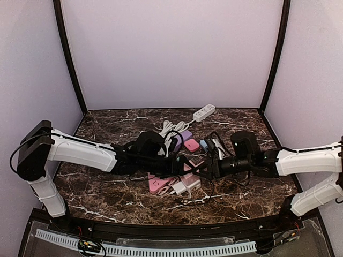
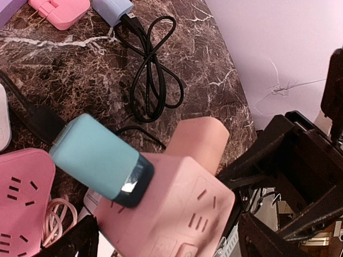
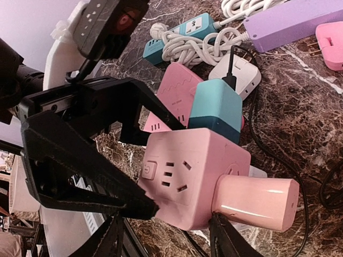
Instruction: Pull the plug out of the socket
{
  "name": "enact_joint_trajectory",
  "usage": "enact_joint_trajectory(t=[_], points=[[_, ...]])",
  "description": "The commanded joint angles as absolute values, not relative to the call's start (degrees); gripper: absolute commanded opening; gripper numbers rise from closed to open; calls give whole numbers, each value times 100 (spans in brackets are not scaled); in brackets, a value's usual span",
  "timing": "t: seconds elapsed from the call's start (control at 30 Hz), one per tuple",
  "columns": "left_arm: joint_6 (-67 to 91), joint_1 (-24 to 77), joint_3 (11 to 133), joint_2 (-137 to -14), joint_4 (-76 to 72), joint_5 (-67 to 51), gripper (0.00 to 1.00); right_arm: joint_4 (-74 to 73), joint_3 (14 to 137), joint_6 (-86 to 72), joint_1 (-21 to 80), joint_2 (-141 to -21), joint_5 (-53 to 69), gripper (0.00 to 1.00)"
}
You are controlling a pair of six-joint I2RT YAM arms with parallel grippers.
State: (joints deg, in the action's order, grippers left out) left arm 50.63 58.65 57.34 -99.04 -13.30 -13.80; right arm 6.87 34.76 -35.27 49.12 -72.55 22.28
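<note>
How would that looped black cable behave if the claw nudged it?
Probably floppy: the black cable lies in loose loops on the table, so it would bend and slide, not hold shape. It looks thin, so likely light. Its blue charger might drag along.

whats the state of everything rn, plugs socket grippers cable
teal plug: plugged into the pink cube socket, not pulled yet
pink cube socket: held, tilted
pink adapter: sticking out of the socket's side face
left gripper: shut on the pink cube socket
right gripper: fingers either side of the socket's lower end, grip unclear
black cable: lying in loose loops
</note>
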Motion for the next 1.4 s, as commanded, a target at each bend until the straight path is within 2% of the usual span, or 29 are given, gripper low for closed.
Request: enact_joint_trajectory(t=[0.0,0.17,0.37,0.47,0.57,0.8,1.1,1.37], points=[[5004,5889,6107,-10004,-1506,-1464,89,1079,3442,-3569,5164,-7473,2394,54],[4829,5871,6332,-10054,-1315,-1340,90,992,3612,-3560,5369,-7597,2100,53],[4709,5739,6351,-10042,-1257,-1321,90,437,3512,-3727,5405,-7023,1305,56],[4461,5716,6377,-9892,-918,-1119,90,52,3430,-3800,5397,-6588,905,61],[4144,5721,6439,-9756,-264,-718,90,-347,3391,-3876,5359,-6303,657,70],[4113,5856,6415,-9510,434,-380,90,-408,3265,-3906,4994,-6280,805,80],[4577,6054,6225,-9691,-244,-659,90,-35,3369,-3681,4692,-6575,1209,76],[4650,6056,6313,-9913,-532,-835,90,344,3179,-3718,4238,-6853,1526,78]])
